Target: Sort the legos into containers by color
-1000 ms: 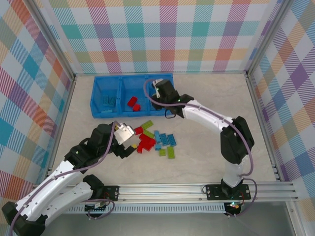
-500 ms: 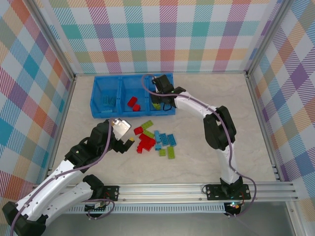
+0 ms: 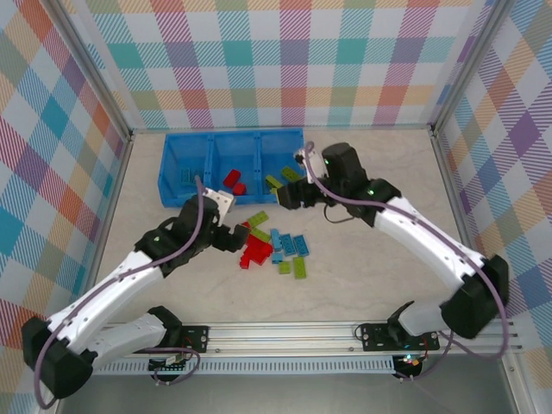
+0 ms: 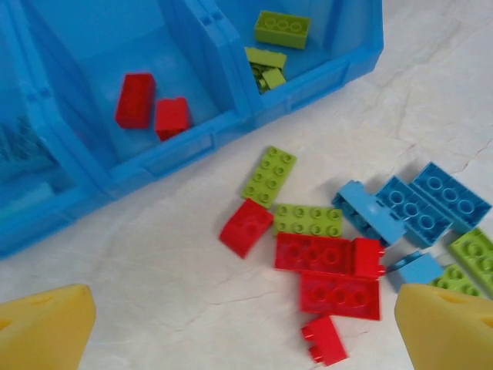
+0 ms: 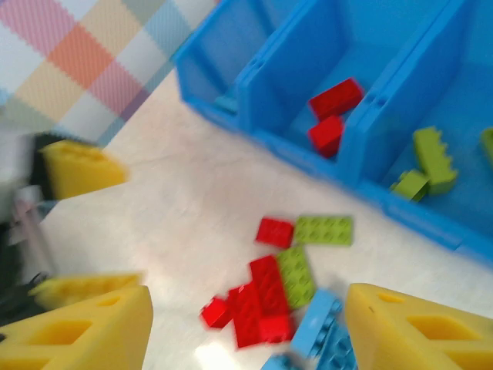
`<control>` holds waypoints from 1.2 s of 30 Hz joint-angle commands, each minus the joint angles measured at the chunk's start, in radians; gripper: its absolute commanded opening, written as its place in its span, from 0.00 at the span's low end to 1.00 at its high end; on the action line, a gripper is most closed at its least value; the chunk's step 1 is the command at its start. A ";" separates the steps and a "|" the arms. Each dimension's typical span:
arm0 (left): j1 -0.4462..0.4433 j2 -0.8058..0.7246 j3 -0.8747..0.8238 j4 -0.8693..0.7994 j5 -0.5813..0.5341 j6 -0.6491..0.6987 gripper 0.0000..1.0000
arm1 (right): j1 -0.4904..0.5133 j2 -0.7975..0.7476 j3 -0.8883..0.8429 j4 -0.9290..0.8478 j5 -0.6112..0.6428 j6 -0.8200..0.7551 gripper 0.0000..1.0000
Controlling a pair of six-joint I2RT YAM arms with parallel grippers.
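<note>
Left gripper (image 4: 246, 339) gapes wide, empty, above loose legos (image 4: 312, 253) on the table (image 4: 154, 254). Right gripper (image 5: 246, 331) is equally wide, empty. In the tray (image 4: 173, 154), red bricks (image 4: 135, 99) occupy the middle compartment and green bricks (image 4: 283, 28) the right.

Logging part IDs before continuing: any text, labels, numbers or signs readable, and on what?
None readable: no text, label or number on the bright blue plastic three-compartment tray, the red, light blue and lime green studded bricks, or the checked walls. Stud embossing too small to tell.
</note>
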 commanded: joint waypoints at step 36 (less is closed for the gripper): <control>0.154 0.633 0.072 0.150 -0.092 -0.364 0.52 | 0.001 -0.088 -0.140 -0.100 -0.125 0.092 0.82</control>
